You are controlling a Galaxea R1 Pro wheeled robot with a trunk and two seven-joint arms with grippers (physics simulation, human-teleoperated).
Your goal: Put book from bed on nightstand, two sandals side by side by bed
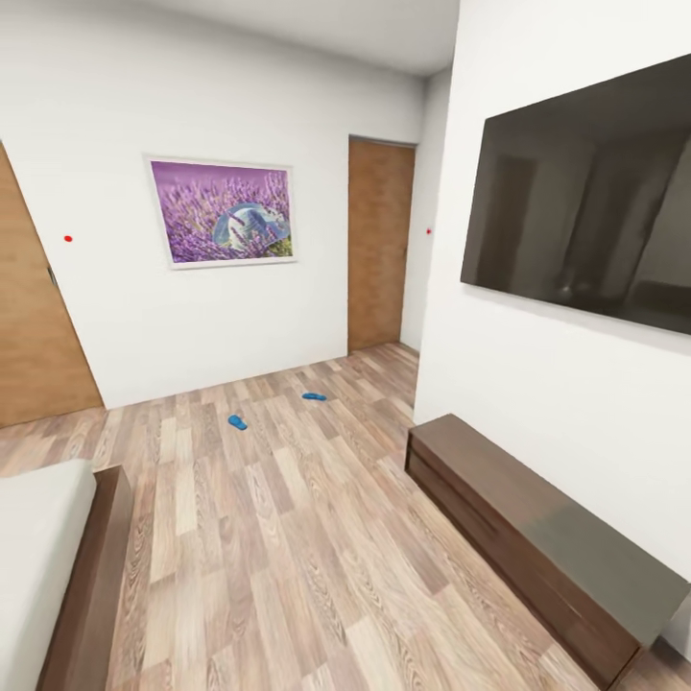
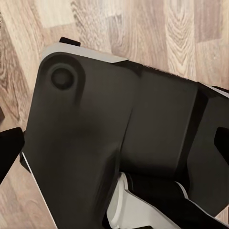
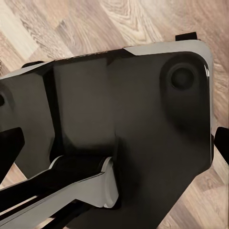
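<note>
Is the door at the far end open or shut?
Shut: the far door sits flat in its frame, with no gap showing.

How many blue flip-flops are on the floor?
2. One sandal lies on the wood floor nearer the bed; the other sandal lies apart from it, farther along toward the brown door. No others show.

A large black robot body part with a round recess and pale grey edging sits over the wood-plank floor, with dark tool fingertips at the frame's edges.
</note>
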